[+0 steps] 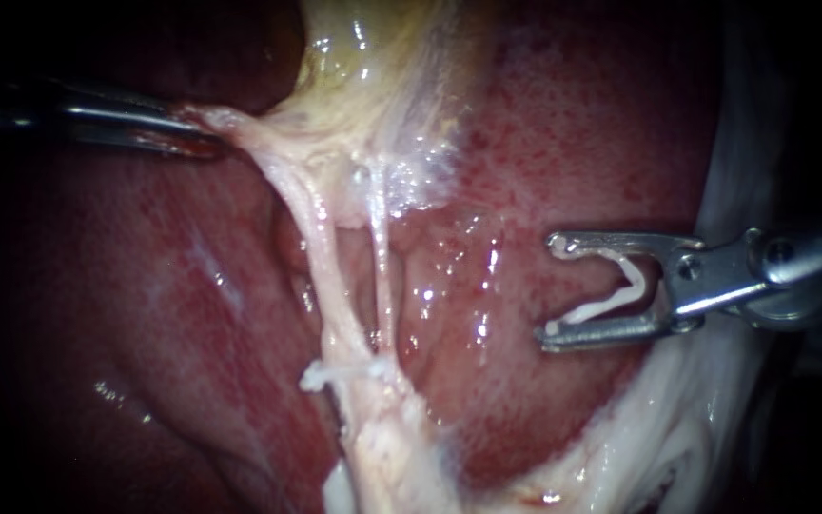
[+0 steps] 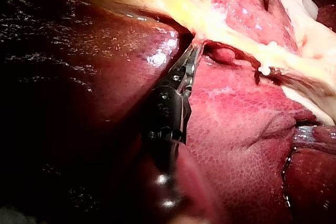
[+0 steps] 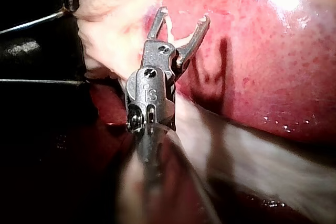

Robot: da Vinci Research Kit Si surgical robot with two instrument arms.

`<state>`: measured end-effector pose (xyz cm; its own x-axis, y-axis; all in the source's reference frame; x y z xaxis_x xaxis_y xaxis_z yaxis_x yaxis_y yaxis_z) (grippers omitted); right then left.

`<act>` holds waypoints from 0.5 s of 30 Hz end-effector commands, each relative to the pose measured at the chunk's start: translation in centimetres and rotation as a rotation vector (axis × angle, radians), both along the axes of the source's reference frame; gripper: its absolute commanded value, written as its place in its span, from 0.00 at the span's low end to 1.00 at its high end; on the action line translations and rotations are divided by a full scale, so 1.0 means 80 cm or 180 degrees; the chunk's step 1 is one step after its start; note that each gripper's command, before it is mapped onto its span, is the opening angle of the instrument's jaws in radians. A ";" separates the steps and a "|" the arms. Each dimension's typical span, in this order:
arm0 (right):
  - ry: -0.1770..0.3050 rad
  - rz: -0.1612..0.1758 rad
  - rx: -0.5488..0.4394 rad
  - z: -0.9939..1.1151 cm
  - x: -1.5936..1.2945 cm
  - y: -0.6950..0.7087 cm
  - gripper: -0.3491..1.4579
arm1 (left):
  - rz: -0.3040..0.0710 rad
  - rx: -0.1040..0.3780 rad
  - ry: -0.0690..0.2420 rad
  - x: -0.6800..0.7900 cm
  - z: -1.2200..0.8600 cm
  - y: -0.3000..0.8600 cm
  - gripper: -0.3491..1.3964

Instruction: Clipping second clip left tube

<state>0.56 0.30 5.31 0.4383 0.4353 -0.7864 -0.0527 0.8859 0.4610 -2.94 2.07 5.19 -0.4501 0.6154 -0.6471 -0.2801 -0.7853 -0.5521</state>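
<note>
The yellowish gallbladder [image 1: 363, 57] hangs at the top, and two pale tubes run down from it. The thicker left tube [image 1: 325, 276] carries one white clip [image 1: 335, 371] low down; the thin right tube [image 1: 382, 276] runs beside it. My left instrument [image 1: 197, 133] comes in at the upper left, its jaws shut on pale tissue at the gallbladder's neck [image 2: 191, 59]. My right instrument [image 1: 552, 288] hovers over the liver, well right of both tubes and apart from them. Its jaws stand wide apart around a white open clip [image 1: 620, 286] that touches both [image 3: 182, 17].
Red liver [image 1: 573, 143] fills the background on both sides of the tubes. A pale white sheet of tissue [image 1: 706, 419] runs along the right and lower right edge, under my right instrument's shaft. In the left wrist view the clip on the tube [image 2: 265, 70] lies to the right of the jaws.
</note>
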 end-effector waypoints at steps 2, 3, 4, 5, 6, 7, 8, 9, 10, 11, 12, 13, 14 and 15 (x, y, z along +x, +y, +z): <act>0.0109 -0.0092 0.0280 -0.0001 0.0013 -0.0001 0.46 | -0.0013 -0.0011 -0.0009 0.0000 -0.0002 0.0001 0.00; 0.0146 -0.0118 0.0434 -0.0001 0.0023 0.0000 0.46 | -0.0015 -0.0012 -0.0007 -0.0002 -0.0002 0.0000 0.00; 0.0163 -0.0120 0.0567 -0.0001 0.0032 0.0000 0.46 | -0.0007 -0.0029 -0.0007 -0.0003 -0.0001 0.0000 0.00; 0.0167 -0.0111 0.0668 -0.0001 0.0040 -0.0001 0.46 | -0.0008 -0.0030 -0.0005 -0.0004 -0.0001 -0.0001 0.00; 0.0175 -0.0112 0.0785 0.0000 0.0052 -0.0002 0.46 | -0.0010 -0.0031 -0.0004 -0.0004 -0.0001 -0.0001 0.00; 0.0179 -0.0112 0.0884 0.0001 0.0061 -0.0003 0.46 | -0.0010 -0.0031 -0.0004 -0.0005 -0.0001 -0.0001 0.00; 0.0183 -0.0117 0.0967 0.0002 0.0070 -0.0004 0.46 | -0.0011 -0.0031 -0.0004 -0.0005 -0.0001 -0.0001 0.00; 0.0190 -0.0131 0.1031 0.0003 0.0079 -0.0005 0.46 | -0.0011 -0.0031 -0.0003 -0.0005 -0.0001 -0.0001 0.00; 0.0190 -0.0135 0.1127 0.0006 0.0091 -0.0008 0.46 | -0.0012 -0.0030 -0.0003 -0.0005 -0.0002 -0.0001 0.00; 0.0189 -0.0136 0.1190 0.0009 0.0100 -0.0009 0.46 | -0.0013 -0.0031 -0.0002 -0.0006 -0.0002 -0.0002 0.00; 0.0186 -0.0137 0.1252 0.0012 0.0108 -0.0011 0.46 | -0.0014 -0.0031 -0.0002 -0.0006 -0.0002 -0.0002 0.00; 0.0181 -0.0136 0.1329 0.0017 0.0119 -0.0013 0.46 | -0.0015 -0.0031 -0.0001 -0.0007 -0.0003 -0.0002 0.00; 0.0177 -0.0135 0.1373 0.0021 0.0126 -0.0015 0.46 | -0.0006 -0.0046 -0.0001 -0.0007 -0.0003 -0.0002 0.00; 0.0162 -0.0136 0.1417 0.0025 0.0133 -0.0017 0.46 | -0.0007 -0.0046 0.0000 -0.0008 -0.0004 -0.0003 0.00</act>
